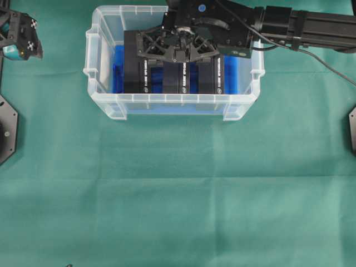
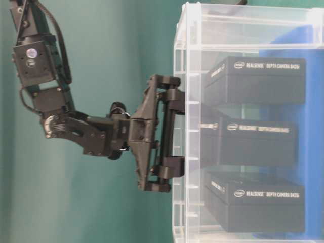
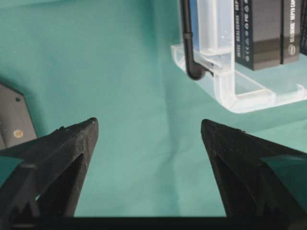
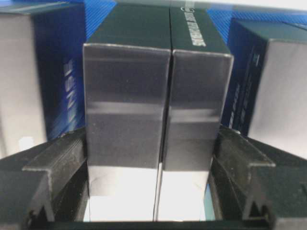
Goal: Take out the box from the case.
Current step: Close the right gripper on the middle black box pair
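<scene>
The large clear translucent plastic case (image 1: 105, 99) with ribbed rim is sitting on the green cloth-covered counter (image 1: 178, 194), toward the far middle in the overhead view, with a blue cloth lining (image 1: 118, 67) showing along its bottom. Three black rectangular cardboard boxes with white lettering are standing on edge inside it, side by side with gaps between. The right gripper (image 1: 177, 53) is reaching down into the case over the middle black box (image 4: 153, 105); in the right wrist view its jaws are sitting just off both side faces of that box, so they are closing on it, about box-width apart. The box is reading as two slim halves with a seam down the middle. The other two boxes (image 2: 255, 81) (image 2: 255, 202) are standing on either side, untouched. The left gripper (image 1: 22, 39) is hanging at the far left edge of the overhead view, well apart from the case, jaws spreading wide with nothing between them but green counter.
</scene>
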`<state>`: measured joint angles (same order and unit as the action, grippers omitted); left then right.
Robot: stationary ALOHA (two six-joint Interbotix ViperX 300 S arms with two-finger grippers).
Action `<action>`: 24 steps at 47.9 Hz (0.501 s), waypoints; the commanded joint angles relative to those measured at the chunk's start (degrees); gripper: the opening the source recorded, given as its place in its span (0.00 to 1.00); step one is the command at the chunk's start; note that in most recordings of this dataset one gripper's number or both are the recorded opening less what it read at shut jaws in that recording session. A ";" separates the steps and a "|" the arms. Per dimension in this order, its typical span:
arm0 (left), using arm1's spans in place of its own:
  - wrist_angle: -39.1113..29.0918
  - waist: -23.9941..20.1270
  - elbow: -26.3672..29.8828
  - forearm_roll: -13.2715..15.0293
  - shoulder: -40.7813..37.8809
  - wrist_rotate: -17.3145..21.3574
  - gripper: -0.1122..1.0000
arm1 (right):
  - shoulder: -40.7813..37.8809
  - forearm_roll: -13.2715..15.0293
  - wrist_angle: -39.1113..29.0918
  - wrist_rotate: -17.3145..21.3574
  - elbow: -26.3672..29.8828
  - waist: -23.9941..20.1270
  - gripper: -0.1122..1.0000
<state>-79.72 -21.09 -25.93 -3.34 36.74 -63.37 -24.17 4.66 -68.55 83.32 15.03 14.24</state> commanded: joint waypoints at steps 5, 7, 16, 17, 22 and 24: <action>0.26 0.09 0.70 -0.26 0.26 0.09 0.90 | 2.72 0.09 -1.85 0.00 3.69 -0.44 0.71; 0.26 0.00 0.70 -0.26 0.26 0.18 0.90 | 2.99 0.18 -2.55 0.00 4.31 -0.44 0.71; 0.26 0.00 0.70 -0.26 0.26 0.09 0.90 | 3.96 0.18 -7.12 -0.09 7.56 -0.44 0.71; 0.26 0.00 0.70 -0.26 0.26 0.09 0.90 | 4.04 0.09 -7.65 -0.09 7.91 -0.44 0.71; 0.26 0.00 0.70 -0.26 0.26 0.09 0.90 | 4.66 0.18 -9.76 -0.18 9.49 -0.53 0.71; 0.26 0.00 0.70 -0.26 0.35 0.00 0.90 | 4.92 0.26 -10.63 -0.18 10.28 -0.44 0.71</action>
<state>-79.72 -21.09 -25.93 -3.34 36.74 -63.37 -23.38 4.75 -77.87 83.23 22.41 14.06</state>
